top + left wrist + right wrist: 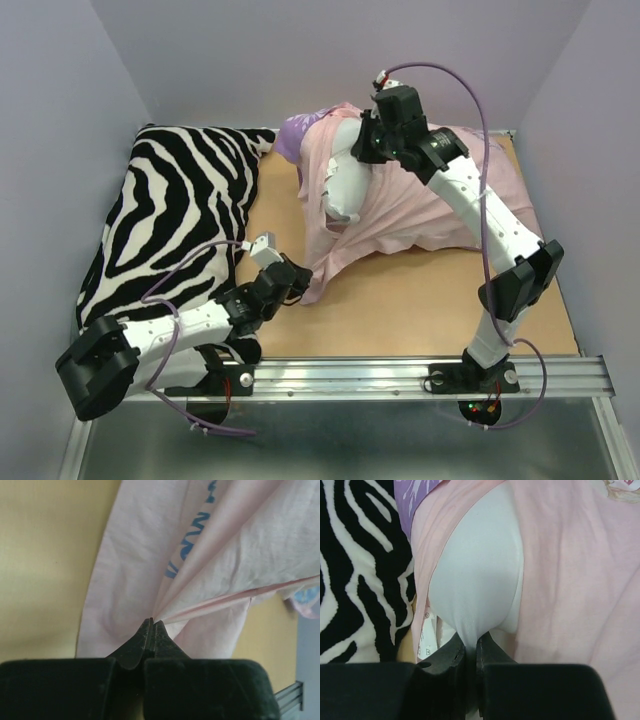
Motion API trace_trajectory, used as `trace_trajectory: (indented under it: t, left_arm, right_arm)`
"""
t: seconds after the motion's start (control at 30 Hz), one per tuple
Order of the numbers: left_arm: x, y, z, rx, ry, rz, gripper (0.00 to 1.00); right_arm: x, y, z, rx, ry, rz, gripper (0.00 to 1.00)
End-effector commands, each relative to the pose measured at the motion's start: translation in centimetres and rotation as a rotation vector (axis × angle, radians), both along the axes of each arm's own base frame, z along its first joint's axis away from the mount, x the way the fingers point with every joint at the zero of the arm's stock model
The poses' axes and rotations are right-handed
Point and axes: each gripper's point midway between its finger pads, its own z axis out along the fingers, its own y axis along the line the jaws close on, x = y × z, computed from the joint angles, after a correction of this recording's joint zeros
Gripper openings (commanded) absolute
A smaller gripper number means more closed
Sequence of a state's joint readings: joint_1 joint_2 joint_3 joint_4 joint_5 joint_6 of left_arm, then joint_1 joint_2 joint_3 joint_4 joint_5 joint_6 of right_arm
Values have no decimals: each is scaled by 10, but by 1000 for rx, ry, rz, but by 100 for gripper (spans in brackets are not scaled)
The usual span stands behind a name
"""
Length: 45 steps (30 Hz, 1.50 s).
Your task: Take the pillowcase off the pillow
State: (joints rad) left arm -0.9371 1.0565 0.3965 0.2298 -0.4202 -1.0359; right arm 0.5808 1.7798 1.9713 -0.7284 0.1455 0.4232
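The pillowcase [420, 205] lies inside out at the back right of the table, pale pink, with a purple patch [298, 130] at its far left. The white pillow [345, 185] bulges out of its open left end. My left gripper [300, 285] is shut on the pillowcase's near corner; the left wrist view shows pink folds [150, 570] fanning out from its tips [151, 621]. My right gripper [362, 148] is shut on the pillow, with white fabric [480, 570] pinched between its fingers [471, 645]. A white tag [426, 635] hangs beside the pillow.
A black-and-white zebra-striped cushion [170, 215] fills the left side of the table, next to the left arm; it also shows in the right wrist view [360, 565]. Bare wooden tabletop [420, 300] lies in front of the pillowcase. A metal rail [400, 375] runs along the near edge.
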Motion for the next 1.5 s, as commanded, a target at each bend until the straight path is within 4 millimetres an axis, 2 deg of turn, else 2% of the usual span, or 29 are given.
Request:
trace_trajectory:
  t: [0.0,0.03,0.07,0.13,0.17,0.23,0.27,0.3,0.33,0.37,0.4,0.43,0.5,0.53,0.57,0.6,0.63,0.7,0.73,0.83,0.93,1.03,1.13,1.27,1.33,1.43,1.47]
  left_arm:
    - [1,23,-34,7,85,87,0]
    - [6,24,-32,-26,80,99,0]
    - [12,30,-34,-51,88,117,0]
    - [19,34,-34,-72,88,129,0]
    - [28,39,-30,-81,78,152,0]
    - [40,40,-23,-88,61,164,0]
    - [45,40,-25,-72,70,166,0]
    - [57,36,-12,-80,52,157,0]
    - [62,31,-9,-71,50,139,0]
    - [66,26,-2,-58,35,108,0]
    - [75,17,18,-66,-3,82,0]
    - [77,13,26,-60,-16,61,2]
    - [80,9,45,-48,-45,34,14]
    - [80,8,53,-48,-59,26,24]
    - [78,7,69,-65,-94,4,29]
    - [75,6,75,-66,-107,-11,34]
    - [71,7,91,-89,-143,-26,42]
    - [64,9,100,-97,-160,-43,46]
    - [55,15,111,-105,-179,-46,47]
    - [52,31,117,-84,-195,7,47]
    - [53,39,104,-33,-173,33,50]
    - [57,38,99,8,-174,26,55]
    - [64,29,129,-2,-313,-29,60]
    - [81,26,139,83,-339,-30,65]
    - [87,23,132,111,-327,-28,66]
    - [92,18,143,112,-369,-46,69]
    - [94,14,156,88,-413,-57,69]
  right_arm:
    - [8,-11,137,215,-304,-25,1]
    - [5,-17,142,219,-305,-26,1]
    - [3,-19,137,212,-293,-23,0]
    - [-13,-25,142,224,-297,-3,0]
    - [-17,-23,114,210,-232,4,1]
    - [-34,-19,94,232,-178,55,1]
    - [-55,-24,102,267,-195,84,1]
    - [-63,-23,60,267,-130,89,1]
    - [-85,-30,68,310,-160,115,1]
    - [-95,-33,60,325,-151,121,0]
    - [-102,-35,19,304,-80,113,1]
    - [-109,-39,9,306,-66,107,1]
    - [-126,-48,1,317,-66,106,0]
    - [-129,-53,-6,312,-64,87,0]
    - [-132,-57,-24,294,-37,74,1]
    - [-134,-60,-25,291,-46,66,1]
    - [-135,-62,-31,280,-38,59,1]
    - [-133,-63,-34,269,-36,56,1]
    - [-132,-61,-32,269,-39,60,1]
    - [-129,-60,-24,274,-54,62,0]
    - [-127,-59,-17,277,-68,65,1]
    - [-126,-58,-9,282,-80,77,0]
    - [-127,-55,-11,282,-71,88,0]
    - [-127,-55,-12,282,-66,90,1]
    - [-128,-54,-11,285,-67,93,1]
    - [-129,-54,-7,286,-73,97,0]
    - [-129,-55,-8,281,-71,97,1]
